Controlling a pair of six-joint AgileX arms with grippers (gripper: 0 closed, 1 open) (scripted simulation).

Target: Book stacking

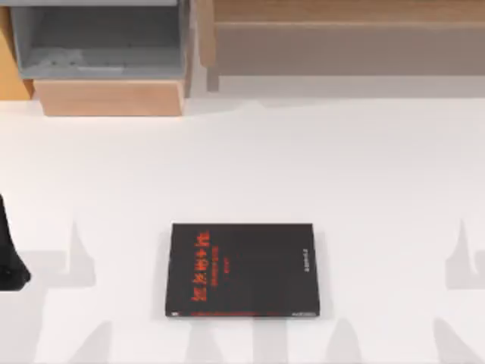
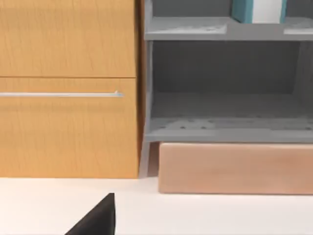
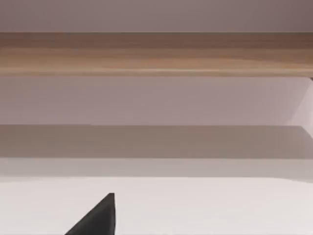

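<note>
The black book with red lettering [image 1: 242, 269] lies flat on the white table [image 1: 364, 174], toward six o'clock from the table's middle in the top view, its spine side at six o'clock and its red title running along the side at nine o'clock. At about eleven o'clock from it stands a grey open shelf unit [image 1: 98, 42] on a wooden base, and at one o'clock a long wooden shelf [image 1: 341, 38] runs along the back edge. The left arm [image 1: 9, 258] sits at the table's left edge, at nine o'clock from the book and well apart from it. In the left wrist view a wooden cabinet front with a thin metal handle [image 2: 61, 94] stands beside the grey shelves, and on an upper shelf a light-blue book with white page edges [image 2: 259, 11] stands upright. Whether either pincer is spread or pressed together, I cannot tell.
</note>
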